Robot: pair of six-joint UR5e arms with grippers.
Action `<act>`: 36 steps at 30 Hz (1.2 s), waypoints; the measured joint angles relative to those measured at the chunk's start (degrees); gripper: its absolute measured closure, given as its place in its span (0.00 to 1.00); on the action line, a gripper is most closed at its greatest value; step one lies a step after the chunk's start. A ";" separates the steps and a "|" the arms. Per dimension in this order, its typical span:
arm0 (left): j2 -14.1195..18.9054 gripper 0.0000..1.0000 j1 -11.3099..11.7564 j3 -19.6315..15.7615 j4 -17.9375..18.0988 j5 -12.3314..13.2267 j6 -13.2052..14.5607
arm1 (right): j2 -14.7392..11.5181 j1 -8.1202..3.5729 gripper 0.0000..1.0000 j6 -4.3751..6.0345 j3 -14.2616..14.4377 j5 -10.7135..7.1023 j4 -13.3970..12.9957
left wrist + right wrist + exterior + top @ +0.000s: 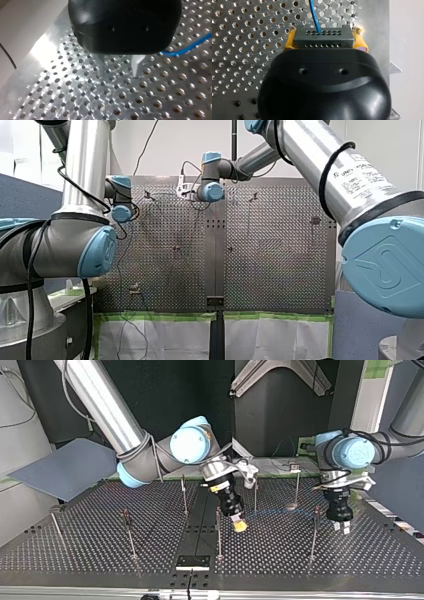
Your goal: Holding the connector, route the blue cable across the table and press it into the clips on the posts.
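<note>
Firmly clamped between the yellow pads (288, 42) of my right gripper (325, 37) is the dark connector (324, 41), with two rows of small holes showing on it. Just ahead of those jaws the blue cable (314, 15) leaves the connector and runs out over the perforated table (242, 50). My left gripper (118, 68) hangs just above the table, its two metal fingers (101, 66) parted with nothing between them. The cable passes beside it, outside the jaws. Farther off, in the top view, thin posts (218, 530) stand between and around both grippers
</note>
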 joint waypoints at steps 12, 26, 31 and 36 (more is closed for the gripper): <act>3.92 0.00 -0.36 -4.15 -6.35 -5.63 2.38 | 0.09 0.75 1.00 -0.79 0.00 0.58 1.20; 11.30 0.00 -1.65 -11.16 -13.74 -1.54 -2.04 | 0.25 1.21 1.00 -1.10 0.00 2.07 1.69; 14.04 0.00 -2.56 -11.80 -16.48 -0.11 -1.87 | 0.33 1.28 1.00 -1.10 0.00 2.35 1.87; 16.84 0.00 -3.42 -11.84 -19.26 1.52 -1.72 | 0.38 1.36 1.00 -1.12 0.02 2.61 2.17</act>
